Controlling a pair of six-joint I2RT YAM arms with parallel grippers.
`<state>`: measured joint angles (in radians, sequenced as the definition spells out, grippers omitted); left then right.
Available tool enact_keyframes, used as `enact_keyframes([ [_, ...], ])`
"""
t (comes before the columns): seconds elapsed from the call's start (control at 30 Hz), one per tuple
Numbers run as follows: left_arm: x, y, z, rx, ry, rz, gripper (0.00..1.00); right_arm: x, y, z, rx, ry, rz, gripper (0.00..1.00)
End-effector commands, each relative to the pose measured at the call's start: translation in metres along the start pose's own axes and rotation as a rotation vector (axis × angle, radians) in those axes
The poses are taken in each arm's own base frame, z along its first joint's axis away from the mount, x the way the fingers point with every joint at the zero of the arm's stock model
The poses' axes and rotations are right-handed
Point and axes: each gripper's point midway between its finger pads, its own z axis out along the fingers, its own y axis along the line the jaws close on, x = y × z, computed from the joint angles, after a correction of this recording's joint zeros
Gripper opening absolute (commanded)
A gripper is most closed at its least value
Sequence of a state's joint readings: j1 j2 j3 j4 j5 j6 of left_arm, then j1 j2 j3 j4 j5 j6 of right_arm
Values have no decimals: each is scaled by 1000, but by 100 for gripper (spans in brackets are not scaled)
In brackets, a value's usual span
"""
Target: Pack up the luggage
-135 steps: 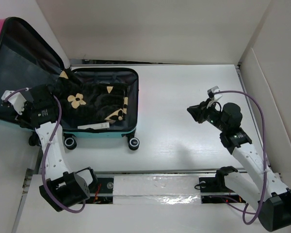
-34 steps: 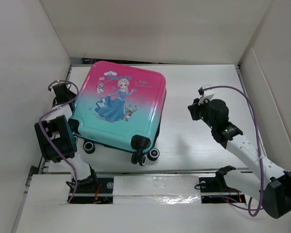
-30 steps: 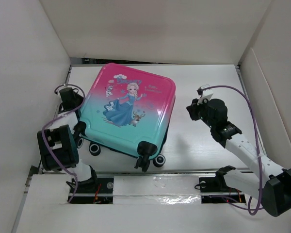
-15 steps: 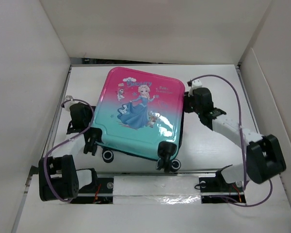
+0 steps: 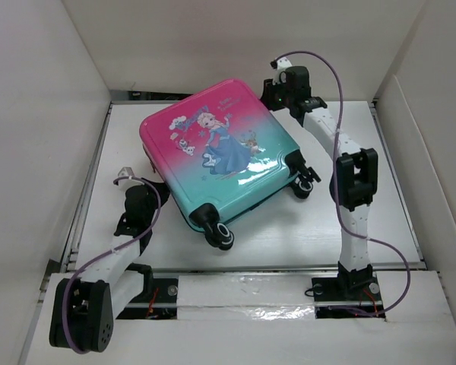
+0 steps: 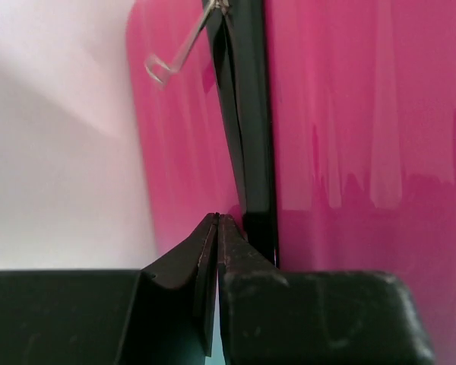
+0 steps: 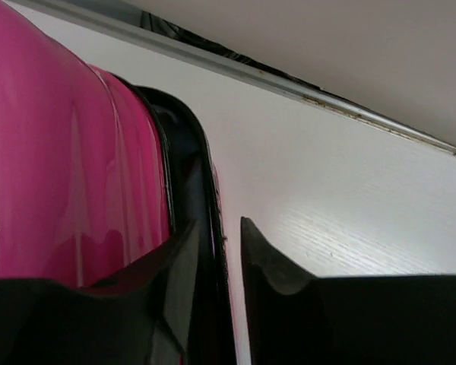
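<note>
The luggage (image 5: 220, 152) lies closed on the table, princess picture up, turned at an angle with its black wheels (image 5: 220, 234) toward the near right. My left gripper (image 5: 146, 194) is at its near left side. In the left wrist view the left gripper (image 6: 217, 219) is shut with nothing seen between the jaws, right against the pink shell (image 6: 349, 114) beside the black zip seam (image 6: 247, 114). My right gripper (image 5: 272, 90) is at the far right corner. In the right wrist view the right gripper (image 7: 219, 223) is slightly open, with the black zip rim (image 7: 188, 137) between the fingers.
White walls (image 5: 45, 91) close in the table on the left, back and right. A metal rail (image 5: 243, 293) runs along the near edge. A thin metal zip pull (image 6: 167, 62) hangs by the seam. The back wall groove (image 7: 304, 95) is just beyond the right gripper.
The suitcase, open at first, is now closed and has slid toward the middle and turned. My right arm has reached out to its far corner. My left arm has moved down and in toward the middle.
</note>
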<state>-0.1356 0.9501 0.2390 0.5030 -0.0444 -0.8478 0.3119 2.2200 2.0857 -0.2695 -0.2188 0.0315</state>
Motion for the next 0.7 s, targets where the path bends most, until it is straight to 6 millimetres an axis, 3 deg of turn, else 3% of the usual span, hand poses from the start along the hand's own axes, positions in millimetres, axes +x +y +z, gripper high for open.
enact_keyframes([
  [0.0,35,-40,-17,179,186,42,0,-48,42,-58,-137,-66,27,46],
  [0.03,34,-44,-16,189,187,40,0,-69,25,-82,-94,-119,28,60],
  [0.1,28,-57,-16,226,180,27,0,-75,7,-101,-55,-131,30,70],
  [0.13,28,-58,-16,233,179,24,0,-91,-4,-125,-29,-169,19,78],
  [0.17,25,-62,-16,243,170,21,0,-95,-9,-136,-12,-179,15,82],
  [0.23,14,-64,-14,233,120,12,0,-81,-21,-152,27,-165,13,87],
  [0.27,10,-64,-13,224,103,-2,0,-98,-26,-181,60,-230,-2,87],
  [0.3,1,-62,-11,200,57,-14,0,-62,-31,-180,71,-178,31,86],
  [0.33,-8,-64,-14,198,17,-28,0,-53,-32,-188,81,-190,52,80],
  [0.37,-11,-63,-15,189,2,-58,0,-76,-27,-220,97,-314,32,75],
  [0.4,-21,-58,-14,162,-56,-77,0,-67,-28,-230,108,-332,63,68],
  [0.43,-32,-59,-17,168,-98,-99,0,-29,-27,-229,112,-282,96,53],
  [0.47,-45,-56,-17,157,-149,-134,0,-28,-26,-241,118,-315,100,16],
  [0.5,-53,-56,-18,153,-176,-155,4,-36,-10,-270,106,-375,82,7],
  [0.53,-59,-58,-20,156,-200,-170,11,-8,-2,-271,95,-339,96,0],
  [0.57,-70,-61,-21,161,-240,-179,18,-4,9,-281,86,-357,88,0],
  [0.6,-86,-62,-23,143,-306,-191,33,-8,38,-304,35,-406,55,0],
  [0.63,-93,-61,-23,129,-338,-205,39,0,50,-312,12,-407,45,0],
  [0.67,-101,-63,-24,128,-367,-227,45,29,58,-310,0,-348,54,0],
])
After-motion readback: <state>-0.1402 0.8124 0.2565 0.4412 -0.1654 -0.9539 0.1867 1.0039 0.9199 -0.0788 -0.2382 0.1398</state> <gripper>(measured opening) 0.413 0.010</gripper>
